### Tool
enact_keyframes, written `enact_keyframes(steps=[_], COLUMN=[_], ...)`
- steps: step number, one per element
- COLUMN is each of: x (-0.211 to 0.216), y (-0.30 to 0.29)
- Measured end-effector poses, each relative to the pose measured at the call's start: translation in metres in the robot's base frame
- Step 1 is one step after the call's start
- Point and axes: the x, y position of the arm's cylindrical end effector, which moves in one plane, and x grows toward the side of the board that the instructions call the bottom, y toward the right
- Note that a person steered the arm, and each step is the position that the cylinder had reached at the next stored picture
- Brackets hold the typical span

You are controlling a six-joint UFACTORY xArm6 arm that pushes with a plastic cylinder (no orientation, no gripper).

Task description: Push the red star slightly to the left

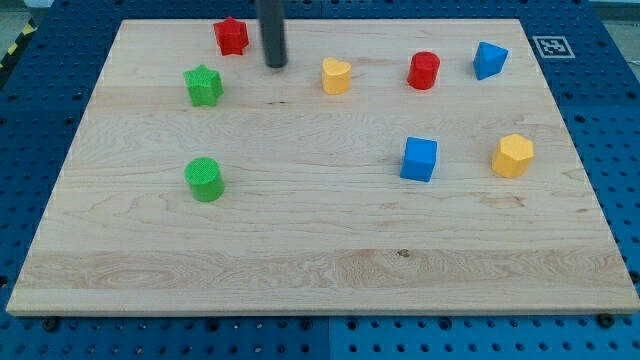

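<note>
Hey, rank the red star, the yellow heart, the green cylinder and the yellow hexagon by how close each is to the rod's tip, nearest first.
Measured from my tip:
1. Red star, just to its left, at the view's top.
2. Yellow heart, to its right.
3. Green cylinder, below and left.
4. Yellow hexagon, far right.

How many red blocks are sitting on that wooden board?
2. The red star is near the view's top left, just left of the rod's tip. The red cylinder is toward the view's top right, between the yellow heart and a blue block. None looks hidden.
</note>
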Motion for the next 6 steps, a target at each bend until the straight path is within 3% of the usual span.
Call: enact_keyframes(steps=[1, 2, 6], x=[-0.038, -0.064, -0.045], y=[0.033, 0.008, -0.103])
